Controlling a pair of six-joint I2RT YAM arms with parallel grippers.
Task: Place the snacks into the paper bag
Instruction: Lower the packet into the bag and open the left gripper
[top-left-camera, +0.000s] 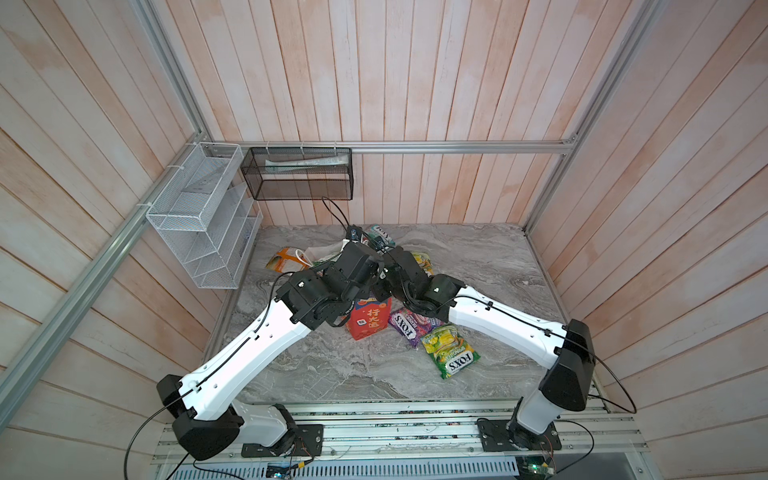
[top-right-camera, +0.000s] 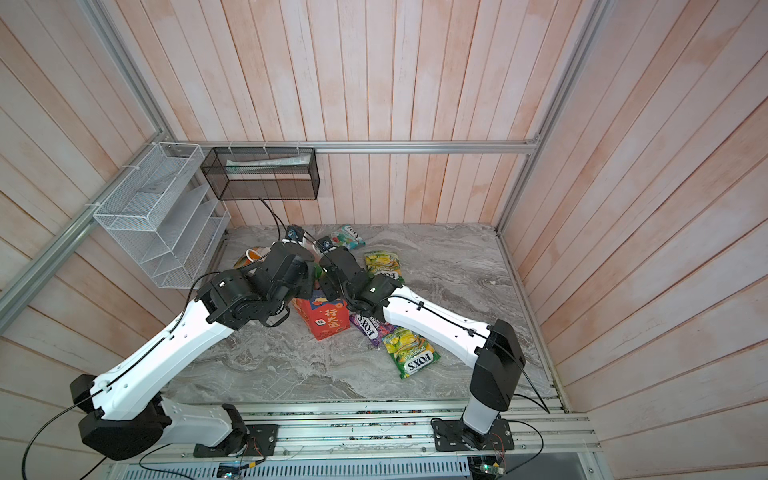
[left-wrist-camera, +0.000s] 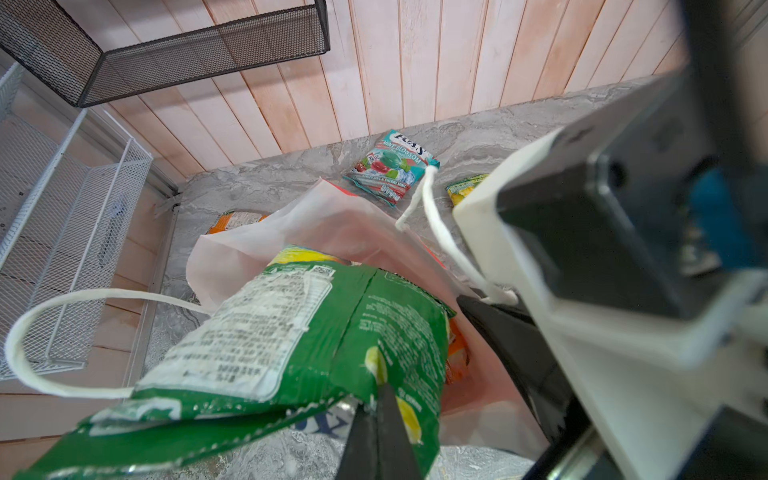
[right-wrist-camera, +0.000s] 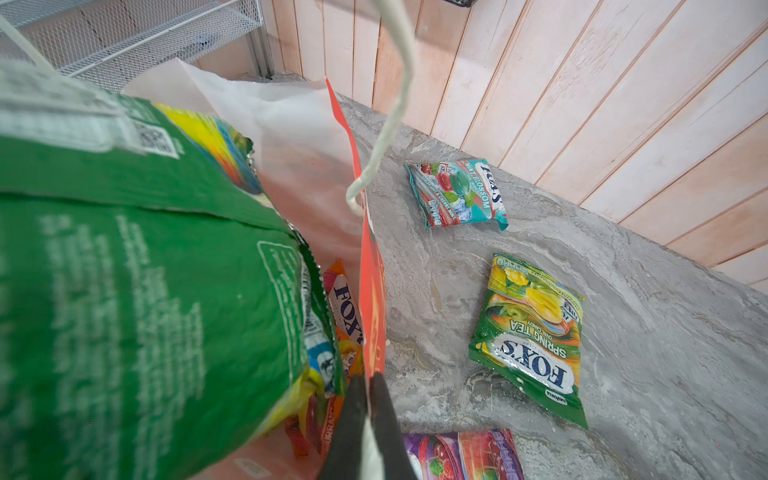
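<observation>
Two baskets (top-left-camera: 297, 185) behind, arms (top-left-camera: 357, 270) seemingly masking bag (top-left-camera: 368, 322)

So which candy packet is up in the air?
The green pouch, pinched by the left end effector over the paper bag. The rest lie on the table or inside it.

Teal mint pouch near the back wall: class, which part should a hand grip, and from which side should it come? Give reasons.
I would pinch a crimped end seal of the teal mint pouch, coming down from above. It lies flat on the table, clear of the paper bag and other pouches; the flat seal looks thinner than the puffed middle.
</observation>
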